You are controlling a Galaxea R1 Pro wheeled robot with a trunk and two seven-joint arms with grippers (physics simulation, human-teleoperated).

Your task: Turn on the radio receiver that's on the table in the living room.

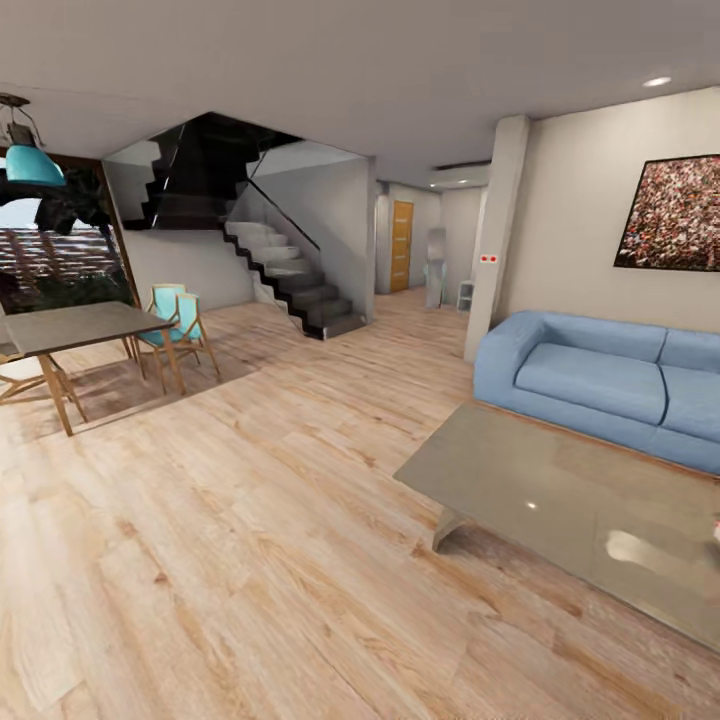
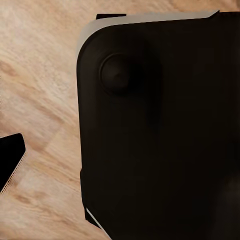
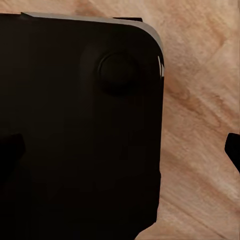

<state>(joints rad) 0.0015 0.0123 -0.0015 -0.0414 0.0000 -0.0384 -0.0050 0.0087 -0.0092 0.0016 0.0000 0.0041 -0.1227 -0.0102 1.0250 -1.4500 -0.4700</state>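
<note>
Spanning the head view, the living room's light wood floor (image 1: 250,520) carried one blue L-shaped sofa (image 1: 600,385) and, near it, one low glossy grey coffee table (image 1: 560,500). A tiny red-white speck at that table's far right edge could not be identified. Both wrist views showed a black rounded robot body (image 2: 160,130) over floorboards; each claw's opening could not be told.

Low grey surface (image 1: 560,490) cut off by the right edge; sofa (image 1: 600,380) and crowd picture (image 1: 672,213) also cropped right. Tiny reddish-white speck (image 1: 716,528) at right edge, too small to identify. Wrist views: dark robot body (image 2: 160,135) hides most floor; jaws' state unclear.
</note>
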